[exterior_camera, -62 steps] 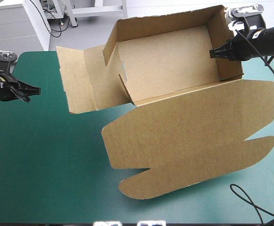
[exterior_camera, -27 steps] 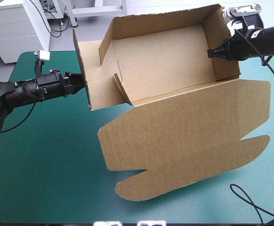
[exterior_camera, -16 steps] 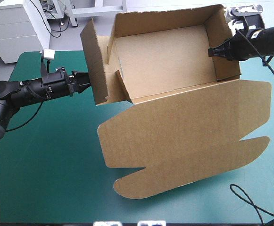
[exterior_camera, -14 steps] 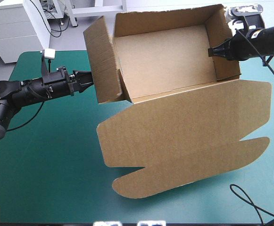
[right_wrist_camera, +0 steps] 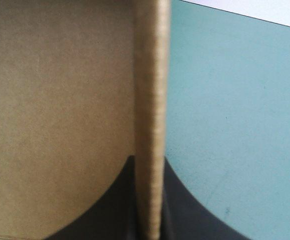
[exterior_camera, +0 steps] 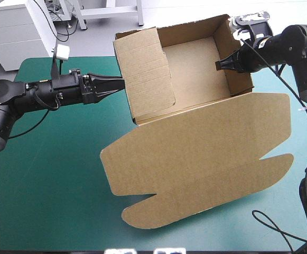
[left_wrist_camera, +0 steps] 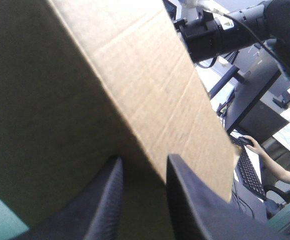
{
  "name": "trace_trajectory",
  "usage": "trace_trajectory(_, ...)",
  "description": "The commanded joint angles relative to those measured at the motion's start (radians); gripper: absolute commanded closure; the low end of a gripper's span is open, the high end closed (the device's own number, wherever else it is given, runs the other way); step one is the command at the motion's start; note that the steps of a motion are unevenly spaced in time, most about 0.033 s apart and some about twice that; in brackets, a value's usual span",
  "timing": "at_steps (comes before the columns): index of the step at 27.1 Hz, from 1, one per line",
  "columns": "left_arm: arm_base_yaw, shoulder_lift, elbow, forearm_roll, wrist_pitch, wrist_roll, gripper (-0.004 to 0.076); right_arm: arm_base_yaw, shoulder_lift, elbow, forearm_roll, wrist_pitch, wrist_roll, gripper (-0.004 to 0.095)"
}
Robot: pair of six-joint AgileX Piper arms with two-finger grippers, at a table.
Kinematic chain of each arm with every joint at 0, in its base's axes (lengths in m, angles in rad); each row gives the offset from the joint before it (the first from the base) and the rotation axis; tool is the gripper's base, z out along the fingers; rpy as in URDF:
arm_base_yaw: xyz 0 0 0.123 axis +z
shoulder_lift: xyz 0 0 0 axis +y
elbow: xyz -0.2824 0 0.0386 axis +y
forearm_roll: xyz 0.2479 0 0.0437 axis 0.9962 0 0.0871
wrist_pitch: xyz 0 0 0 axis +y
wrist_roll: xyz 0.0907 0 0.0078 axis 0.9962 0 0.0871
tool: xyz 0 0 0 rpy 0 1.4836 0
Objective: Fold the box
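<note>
The teal-green covered tabletop (exterior_camera: 47,174) is seen beneath both arms, and much of it is taken up by the brown cut-board box (exterior_camera: 195,132), which is seen between the two tools as an open tray with its lid laid flat. The broad lid panel with scalloped edge (exterior_camera: 201,169) is spread on the tabletop, below and to the near side of both tools. The open tray part (exterior_camera: 195,63) is found directly between the tools, and its far wall is seen reaching past the tabletop's far edge in the high view. The raised left side flap (exterior_camera: 145,69) is stood just ahead of the left tool (exterior_camera: 119,80) and is leaned inward over the tray floor, so that part of the floor is hidden by it. In the left wrist view the edge of this flap is seen between the two black fingers, which are spread a little apart. The upright right side wall (exterior_camera: 239,66) is gripped by the right tool (exterior_camera: 219,64). In the right wrist view the wall's top edge is seen running straight out from between the almost closed black fingers, with the brown tray floor to one side of the tool and the teal-green cover to the other.
</note>
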Motion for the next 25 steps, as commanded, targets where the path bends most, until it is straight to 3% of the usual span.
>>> trace_trajectory(1,-0.005,-0.031,-0.034,-0.049,0.048,-0.025,0.0386,0.001,-0.045,-0.033,0.031,-0.069,0.018,0.0925)
trace_trajectory(4,-0.012,-0.031,-0.050,-0.001,-0.036,-0.060,0.0337,0.001,-0.045,-0.033,0.031,-0.082,0.033,0.0925)
trace_trajectory(14,-0.111,-0.031,-0.156,0.233,-0.233,-0.228,0.0336,0.001,-0.045,-0.033,0.033,-0.123,0.059,0.0923)
trace_trajectory(20,-0.174,-0.027,-0.206,0.294,-0.294,-0.301,0.0336,0.001,-0.045,-0.033,0.058,-0.129,0.048,0.0923)
trace_trajectory(25,-0.217,-0.009,-0.264,0.538,-0.322,-0.472,0.0336,0.001,-0.045,-0.033,0.078,-0.139,0.048,0.0923)
